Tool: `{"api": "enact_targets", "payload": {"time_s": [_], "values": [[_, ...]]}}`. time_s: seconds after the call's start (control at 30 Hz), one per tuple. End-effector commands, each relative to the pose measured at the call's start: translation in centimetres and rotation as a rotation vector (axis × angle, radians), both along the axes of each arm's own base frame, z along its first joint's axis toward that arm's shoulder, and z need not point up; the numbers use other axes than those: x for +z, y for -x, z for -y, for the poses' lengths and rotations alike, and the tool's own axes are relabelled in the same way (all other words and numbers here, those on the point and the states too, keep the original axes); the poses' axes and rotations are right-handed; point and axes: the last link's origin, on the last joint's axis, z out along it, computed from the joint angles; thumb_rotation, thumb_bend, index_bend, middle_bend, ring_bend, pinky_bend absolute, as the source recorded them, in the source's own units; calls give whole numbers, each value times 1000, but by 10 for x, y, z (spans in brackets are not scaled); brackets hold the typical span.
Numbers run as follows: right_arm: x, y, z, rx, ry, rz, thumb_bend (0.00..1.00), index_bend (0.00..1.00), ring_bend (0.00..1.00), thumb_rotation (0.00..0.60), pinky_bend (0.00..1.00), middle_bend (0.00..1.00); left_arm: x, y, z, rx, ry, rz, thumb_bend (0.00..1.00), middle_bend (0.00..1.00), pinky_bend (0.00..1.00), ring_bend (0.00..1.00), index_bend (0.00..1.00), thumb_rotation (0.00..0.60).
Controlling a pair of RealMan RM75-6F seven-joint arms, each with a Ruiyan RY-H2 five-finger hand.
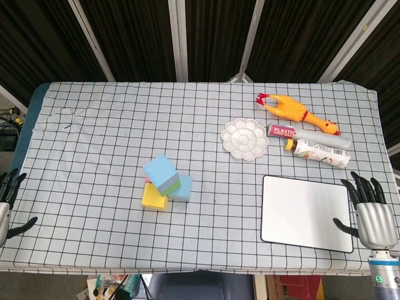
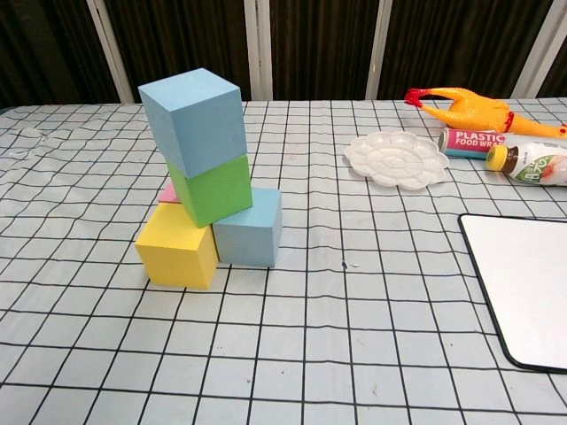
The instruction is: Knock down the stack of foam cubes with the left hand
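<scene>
Still upright, the stack of foam cubes (image 2: 205,181) stands; left hand (image 1: 5,206) at eight o'clock, right hand (image 1: 374,214) at four o'clock, fingers released.

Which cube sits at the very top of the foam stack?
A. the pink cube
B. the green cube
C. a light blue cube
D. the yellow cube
C. In the chest view a light blue cube tops the stack, resting on the green cube, with the yellow cube down on the table.
</scene>
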Motion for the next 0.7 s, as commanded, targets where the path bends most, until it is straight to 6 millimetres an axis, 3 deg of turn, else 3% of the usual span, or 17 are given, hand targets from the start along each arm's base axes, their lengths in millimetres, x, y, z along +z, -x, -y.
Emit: {"api": "enact_targets", "payload": {"time_s": [0.03,0.37,0.7], "values": [[1,0,-2,5,1,3,28,182,110,600,61,67,-1,0,0,4,6,0,211,0,71,0,0,600],[2,-1,-2,11,-1,5,28,182,111,600,61,67,-5,3,-5,11,60,29,195,0,71,0,0,600],[2,-1,-1,4,4,6,28,182,111,600,61,66,-24,-1,-13,6,211,124,147,0,101,0,0,600]]}}
